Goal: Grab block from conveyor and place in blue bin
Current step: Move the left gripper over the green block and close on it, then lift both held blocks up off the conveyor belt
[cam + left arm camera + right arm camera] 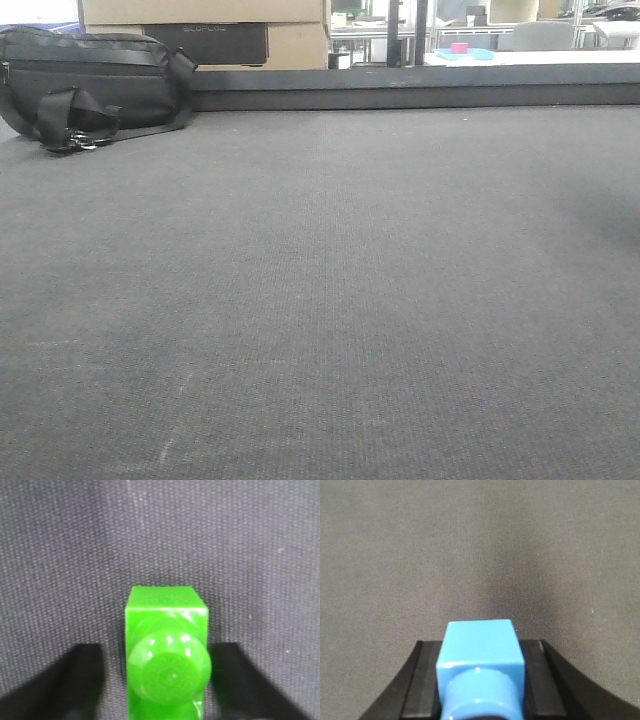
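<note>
In the left wrist view a green block [166, 650] stands stud-up on the conveyor [160, 540]. My left gripper [156, 680] is low over the belt with its jaws on either side of the block. A strip of belt shows between the left finger [60, 685] and the block; the right finger [245, 685] is at the block's edge. In the right wrist view my right gripper [481, 680] is shut on a light blue block [480, 652] above the conveyor [480, 545]. Neither gripper shows in the front view. I see no blue bin close by.
A black bag [90, 85] lies at the conveyor's [320, 300] far left against the low dark rail [420, 95]. Cardboard boxes [290, 35] stand behind the rail. Far off, a white table holds a blue tray-like thing [465, 54] with a pink block [459, 47].
</note>
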